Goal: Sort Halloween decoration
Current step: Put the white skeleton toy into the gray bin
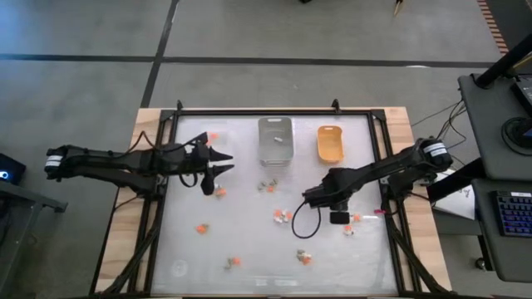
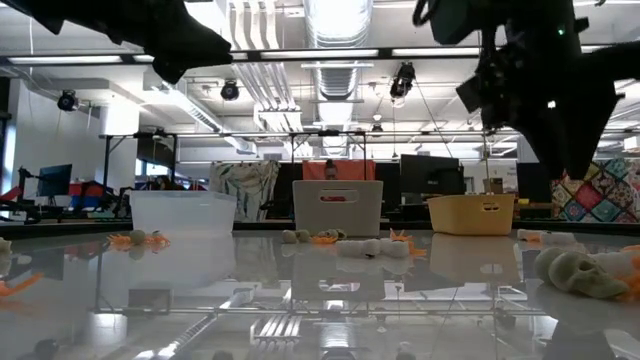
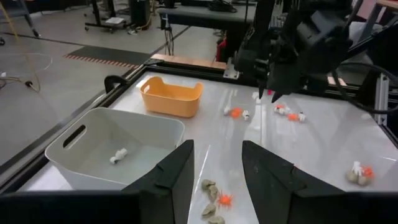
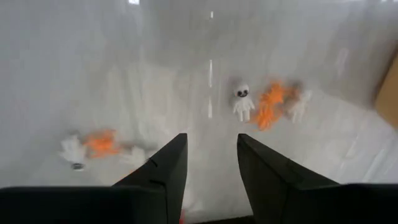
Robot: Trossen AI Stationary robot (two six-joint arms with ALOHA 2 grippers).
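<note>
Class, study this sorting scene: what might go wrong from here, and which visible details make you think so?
1. Trinkets lie in tight mixed clusters, like the white ghost figure touching the orange piece, so the right gripper may pinch two kinds together.
2. The grey tray and orange tray sit close together; a release could land in the wrong one.

We see a grey tray and an orange-yellow tray side by side on the white table.
</note>
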